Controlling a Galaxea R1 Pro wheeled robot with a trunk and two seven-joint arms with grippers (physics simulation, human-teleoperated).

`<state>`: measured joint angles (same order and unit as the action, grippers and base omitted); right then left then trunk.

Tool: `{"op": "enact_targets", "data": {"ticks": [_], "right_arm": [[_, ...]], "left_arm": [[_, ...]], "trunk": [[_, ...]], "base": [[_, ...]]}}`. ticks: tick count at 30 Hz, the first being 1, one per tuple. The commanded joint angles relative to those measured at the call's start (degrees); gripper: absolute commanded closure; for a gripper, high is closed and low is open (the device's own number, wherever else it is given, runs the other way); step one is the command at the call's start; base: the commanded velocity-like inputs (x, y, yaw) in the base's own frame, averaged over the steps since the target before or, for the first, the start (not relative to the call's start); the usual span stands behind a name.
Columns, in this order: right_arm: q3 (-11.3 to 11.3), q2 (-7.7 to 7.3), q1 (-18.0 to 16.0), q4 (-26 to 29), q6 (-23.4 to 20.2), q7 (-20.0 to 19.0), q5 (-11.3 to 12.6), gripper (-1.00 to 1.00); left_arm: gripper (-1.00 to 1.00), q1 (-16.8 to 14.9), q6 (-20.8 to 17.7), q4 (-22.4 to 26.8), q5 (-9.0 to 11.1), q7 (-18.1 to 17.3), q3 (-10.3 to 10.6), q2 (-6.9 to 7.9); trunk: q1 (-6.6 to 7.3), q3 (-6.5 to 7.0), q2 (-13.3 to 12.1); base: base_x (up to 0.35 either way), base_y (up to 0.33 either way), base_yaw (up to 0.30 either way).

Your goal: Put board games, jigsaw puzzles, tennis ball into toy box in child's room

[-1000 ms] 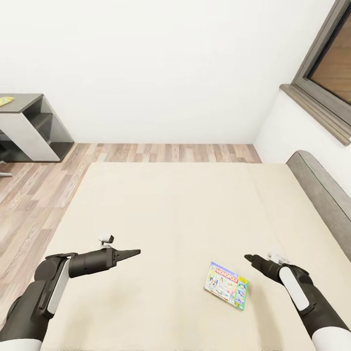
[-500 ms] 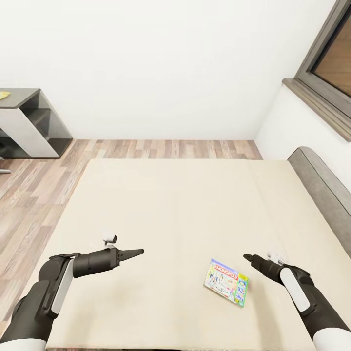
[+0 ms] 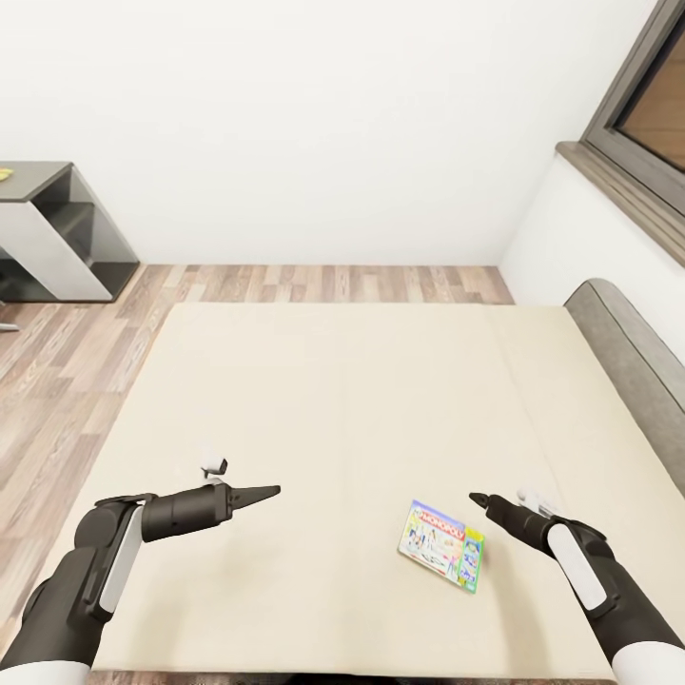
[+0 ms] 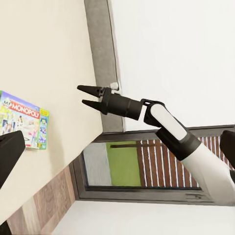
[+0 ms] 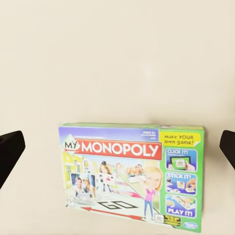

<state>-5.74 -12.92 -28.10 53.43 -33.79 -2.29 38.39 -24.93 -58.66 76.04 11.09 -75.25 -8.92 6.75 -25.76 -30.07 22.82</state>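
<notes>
One board game, the green and white Monopoly box (image 3: 442,544), lies flat on the beige mattress of the bed (image 3: 342,400) near its front right. My right gripper (image 3: 475,498) hovers open just right of the box's far corner. The right wrist view looks straight down on the box (image 5: 132,178), with a dark finger (image 5: 10,152) at each side edge. My left gripper (image 3: 270,491) is open and empty over bare mattress, well left of the box. The left wrist view shows the box (image 4: 24,120) and my right gripper (image 4: 83,95) with its fingers apart.
A grey headboard (image 3: 628,352) runs along the bed's right side under a dark-framed window (image 3: 647,105). A dark-grey-topped cabinet with a white front (image 3: 48,238) stands at the far left on the wood-plank floor (image 3: 57,371). White walls close the room behind.
The whole picture has shifted a little, so the camera moved. My right gripper has edged slightly towards the Monopoly box. The left arm keeps its pose.
</notes>
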Motion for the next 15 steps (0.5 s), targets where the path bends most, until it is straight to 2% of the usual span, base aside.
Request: {"op": "enact_targets", "data": {"ticks": [1,15], "right_arm": [[-0.2,0.01,0.0,0.0,-0.3,-0.3,-0.1,-1.0],[-0.2,-0.08,0.0,-0.2,-0.3,-0.4,0.0,-1.0]], "left_arm": [[-1.0,0.0,-0.5,0.0,0.1,-0.1,0.0,0.01],[-1.0,0.0,-0.5,0.0,0.2,-0.1,0.0,0.02]], "trunk": [[-0.03,-0.17,0.1],[-0.03,-1.5,0.1]], "base": [[0.0,0.0,0.0],[0.0,0.0,0.0]]}}
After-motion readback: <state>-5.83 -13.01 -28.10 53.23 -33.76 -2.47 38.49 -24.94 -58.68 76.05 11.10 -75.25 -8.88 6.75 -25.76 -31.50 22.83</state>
